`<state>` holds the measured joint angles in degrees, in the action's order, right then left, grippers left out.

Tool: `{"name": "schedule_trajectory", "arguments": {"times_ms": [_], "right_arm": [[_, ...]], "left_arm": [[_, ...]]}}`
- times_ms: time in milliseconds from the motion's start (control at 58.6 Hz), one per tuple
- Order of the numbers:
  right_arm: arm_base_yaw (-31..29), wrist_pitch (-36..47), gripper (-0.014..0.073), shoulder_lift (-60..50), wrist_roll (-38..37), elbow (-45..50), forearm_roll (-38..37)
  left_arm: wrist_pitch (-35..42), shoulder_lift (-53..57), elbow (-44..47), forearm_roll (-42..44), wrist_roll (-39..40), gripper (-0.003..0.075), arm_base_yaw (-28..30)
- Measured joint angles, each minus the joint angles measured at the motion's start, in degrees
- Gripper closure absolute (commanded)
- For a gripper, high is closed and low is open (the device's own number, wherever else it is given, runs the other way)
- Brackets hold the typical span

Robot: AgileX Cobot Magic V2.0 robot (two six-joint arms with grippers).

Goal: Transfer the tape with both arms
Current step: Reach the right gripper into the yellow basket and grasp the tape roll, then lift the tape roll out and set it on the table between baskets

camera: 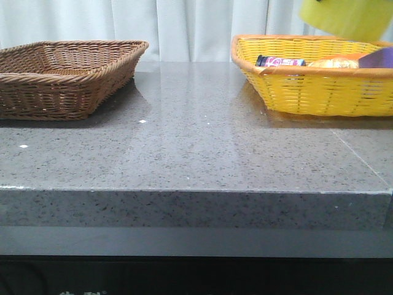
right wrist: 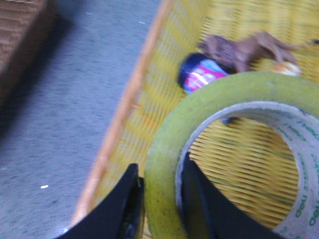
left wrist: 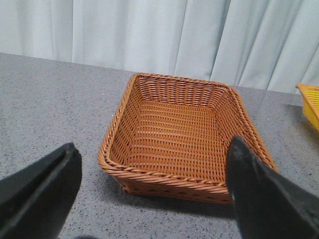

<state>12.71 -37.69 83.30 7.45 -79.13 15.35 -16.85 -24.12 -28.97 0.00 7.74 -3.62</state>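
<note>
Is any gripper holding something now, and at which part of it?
The right gripper holds the tape by its wall, one finger outside the roll and one inside the core, above the yellow basket. The left gripper is open and holds nothing.

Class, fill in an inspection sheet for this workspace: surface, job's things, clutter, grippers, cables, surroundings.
Surface: grey speckled table, a few white specks.
Job's things: tape lifted above the yellow basket; brown basket holds nothing.
Clutter: small bottle and other items lying in the yellow basket.
Grippers: right gripper shut on the tape's wall, one finger inside the core; left gripper open, facing the brown basket.
Cables: nothing seen.
Surroundings: pale curtain behind.
</note>
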Motion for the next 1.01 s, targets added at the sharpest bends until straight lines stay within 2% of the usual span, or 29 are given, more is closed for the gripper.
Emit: {"name": "schedule_trajectory", "arguments": {"times_ms": [324,478,734,922,1008], "right_arm": [[19.05,1.24,0.0491,-1.07,5.01,1.13,1.17],[25.19,3.33,0.0491,-0.09,5.46,3.52,1.52],[28.54,4.98,0.0491,8.66,5.58,4.70,1.53],[28.78,5.52,0.0489,12.50,5.76,4.81,1.53],[28.78,5.78,0.0442,12.55,5.76,4.81,1.64]], "left_arm": [[0.00,0.00,0.00,0.00,0.00,0.0136,0.00],[0.00,0.00,0.00,0.00,0.00,0.0136,0.00],[0.00,0.00,0.00,0.00,0.00,0.0136,0.00],[0.00,0.00,0.00,0.00,0.00,0.0135,0.00],[0.00,0.00,0.00,0.00,0.00,0.0135,0.00]]}}
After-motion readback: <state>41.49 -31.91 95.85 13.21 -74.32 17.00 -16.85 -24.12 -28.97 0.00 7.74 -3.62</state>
